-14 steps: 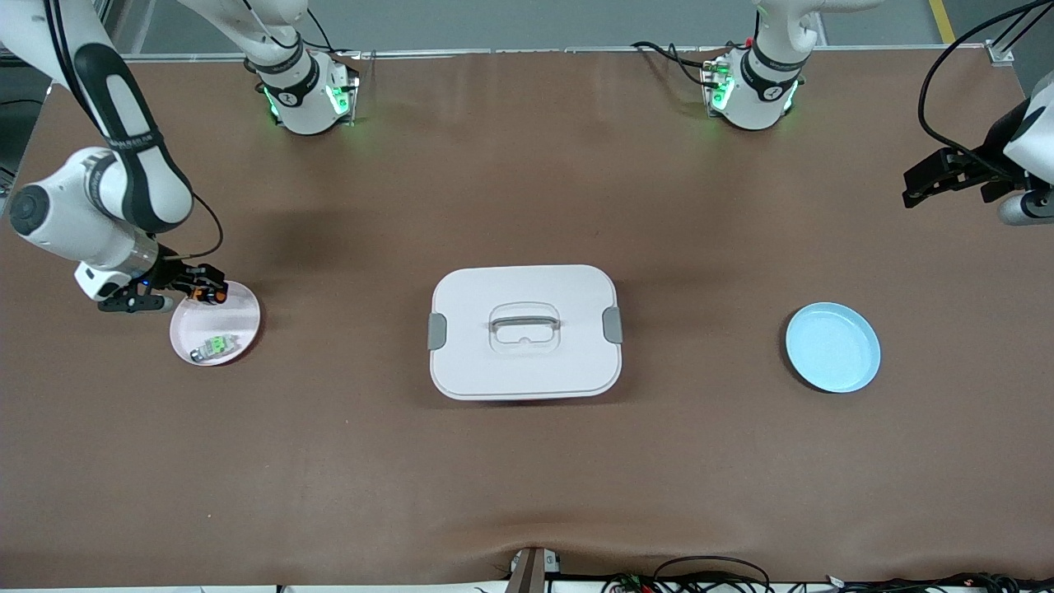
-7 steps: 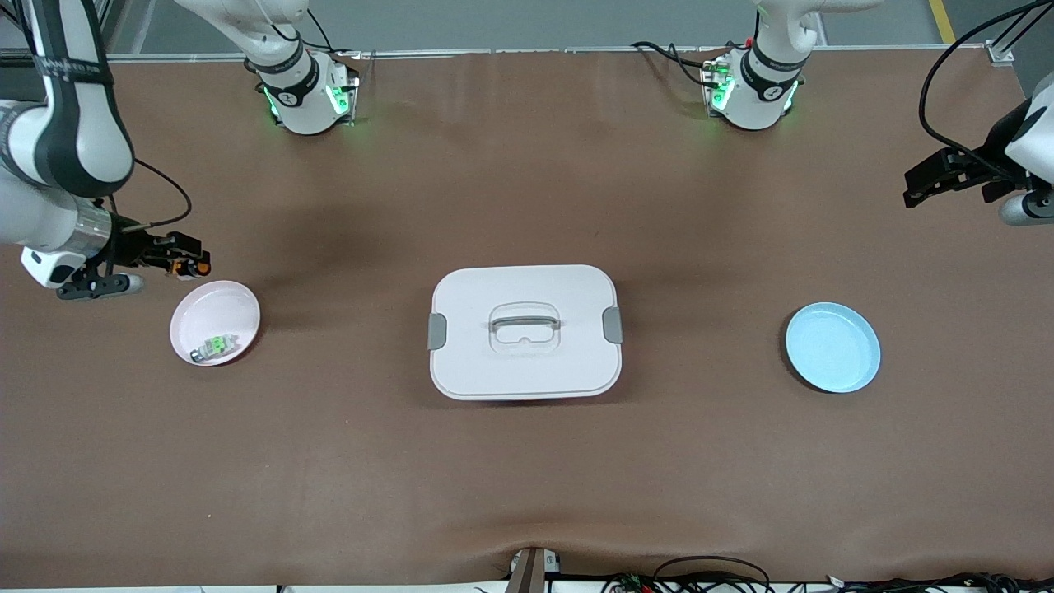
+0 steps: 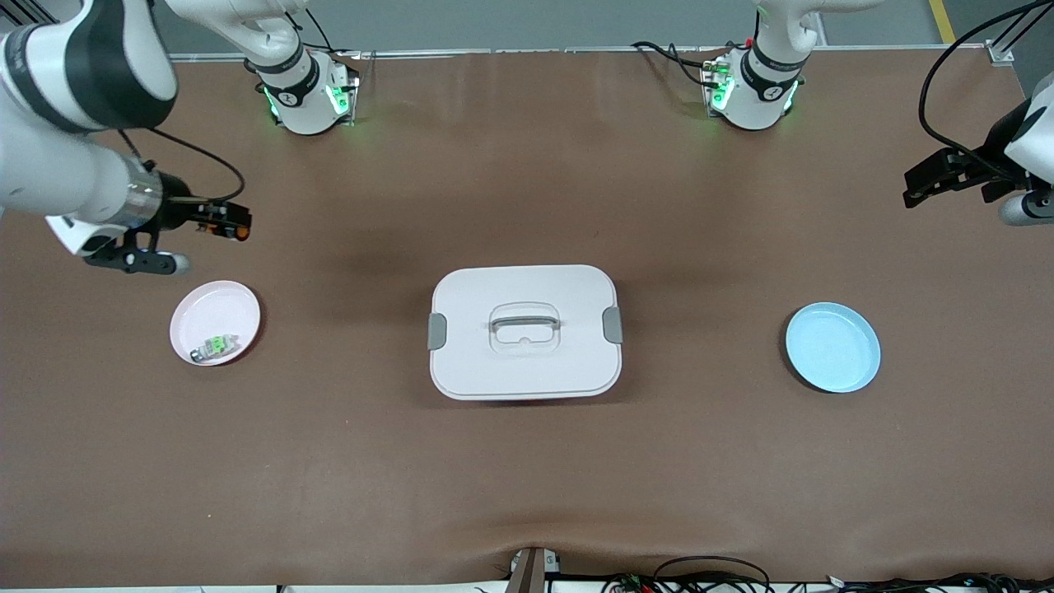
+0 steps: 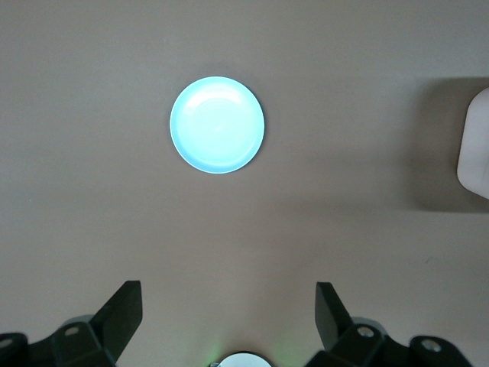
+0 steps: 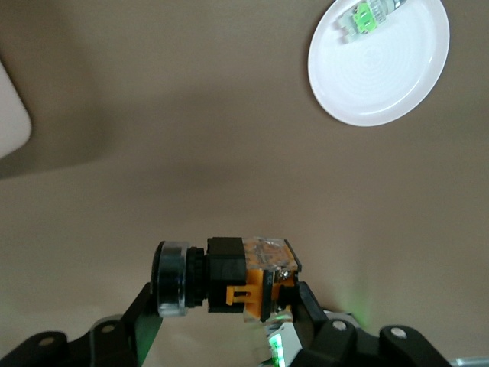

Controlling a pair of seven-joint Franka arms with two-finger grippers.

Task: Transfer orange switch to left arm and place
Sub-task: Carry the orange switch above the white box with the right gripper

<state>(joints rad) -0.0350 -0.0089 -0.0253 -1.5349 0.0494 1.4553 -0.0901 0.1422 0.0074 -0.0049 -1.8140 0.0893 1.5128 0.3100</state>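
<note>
My right gripper (image 3: 235,227) is shut on the orange switch (image 3: 240,233), holding it up in the air over the bare table toward the right arm's end. In the right wrist view the orange switch (image 5: 229,277) lies crosswise between the fingers (image 5: 145,306), black body with an orange end. The white box (image 3: 524,331) with grey latches sits mid-table. My left gripper (image 3: 935,181) hangs open and empty over the left arm's end of the table; its wrist view shows two spread fingers (image 4: 126,306) with nothing between them.
A pink plate (image 3: 215,322) holding a green-topped switch (image 3: 216,346) lies below the right gripper. A blue plate (image 3: 832,347) lies toward the left arm's end, seen as blue plate (image 4: 218,125) from the left wrist. The box corner (image 4: 475,145) shows there too.
My right gripper has lifted the orange switch off the pink plate and carried it up and toward the far edge of the table. The left arm has not moved.
</note>
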